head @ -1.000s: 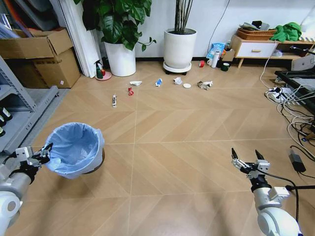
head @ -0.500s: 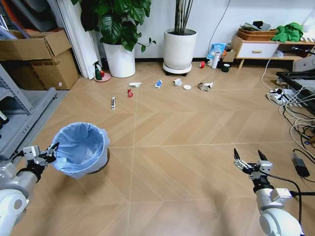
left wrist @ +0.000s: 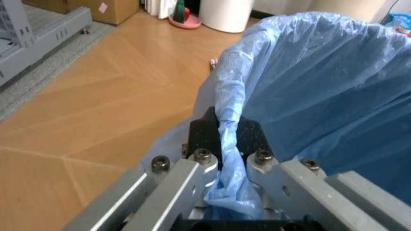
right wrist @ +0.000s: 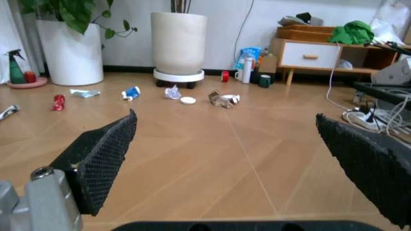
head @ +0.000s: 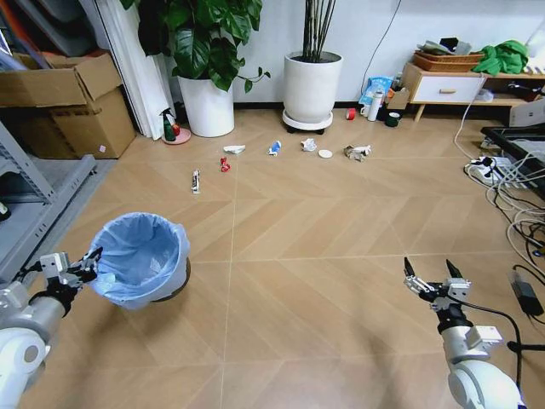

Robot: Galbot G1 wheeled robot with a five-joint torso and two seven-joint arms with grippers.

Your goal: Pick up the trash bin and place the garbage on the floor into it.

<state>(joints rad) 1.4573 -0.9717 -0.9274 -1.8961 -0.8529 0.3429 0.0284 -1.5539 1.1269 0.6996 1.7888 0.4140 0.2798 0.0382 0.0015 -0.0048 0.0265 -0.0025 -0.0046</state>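
Left gripper (head: 88, 262) sat at the near left of the floor, clamped on the rim of the trash bin (head: 139, 260). In the left wrist view its fingers (left wrist: 204, 144) pinched the blue bag liner (left wrist: 308, 91) between their black pads. The bin was held up off the wood floor (head: 298, 281), just beside the gripper, leaning slightly, mouth facing up.

Right gripper (head: 435, 278) hung over the near right of the floor, jaws spread wide with nothing between them; the right wrist view showed both black pads (right wrist: 106, 154) far apart.

Mid floor was bare planks. A grey shelf frame (head: 34, 192) ran along the left edge; cables (head: 511, 196) lay along the right edge.

The garbage lay in a loose row far across the floor, near the back wall: white tube (head: 196, 180) closest, then red can (head: 225, 163), white paper scrap (head: 234, 148), blue-white packet (head: 274, 147), white paper ball (head: 308, 144), white disc (head: 324, 153), grey-brown wad (head: 355, 152).

Behind the row stood two white plant pots (head: 312, 85), a red tape roll (head: 350, 112) and a white bottle (head: 373, 103) by the low cabinet (head: 447, 85). Cardboard boxes (head: 68, 102) sat at the far left.
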